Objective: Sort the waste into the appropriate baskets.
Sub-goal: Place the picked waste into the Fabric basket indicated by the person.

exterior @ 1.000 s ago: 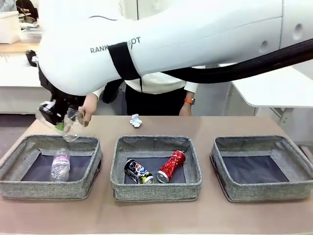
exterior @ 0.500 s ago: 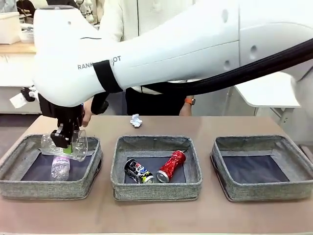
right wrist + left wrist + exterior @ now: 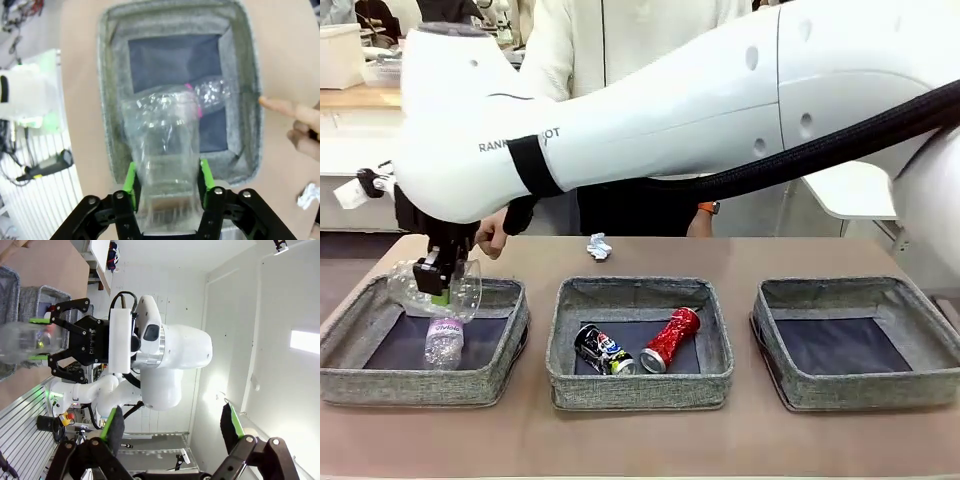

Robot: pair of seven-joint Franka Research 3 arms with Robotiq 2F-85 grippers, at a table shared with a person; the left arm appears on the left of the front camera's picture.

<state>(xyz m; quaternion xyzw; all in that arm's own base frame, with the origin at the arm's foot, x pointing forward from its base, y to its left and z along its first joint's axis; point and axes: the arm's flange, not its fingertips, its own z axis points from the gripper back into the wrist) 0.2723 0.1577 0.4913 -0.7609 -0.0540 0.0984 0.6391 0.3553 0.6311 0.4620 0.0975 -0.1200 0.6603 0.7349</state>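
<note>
Right gripper [image 3: 167, 175]: grasping clear plastic cup [image 3: 165, 145] over left basket [image 3: 243, 75]
Left gripper [image 3: 171, 424]: released, jaws wide
Left basket: bottle [image 3: 215, 94] inside

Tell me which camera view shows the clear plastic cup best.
The right wrist view: the clear plastic cup sits close and central between the right end effector's green pads, above the left basket. The front view shows it small, partly behind that end effector. The left wrist view shows it blurred at the picture's edge.
</note>
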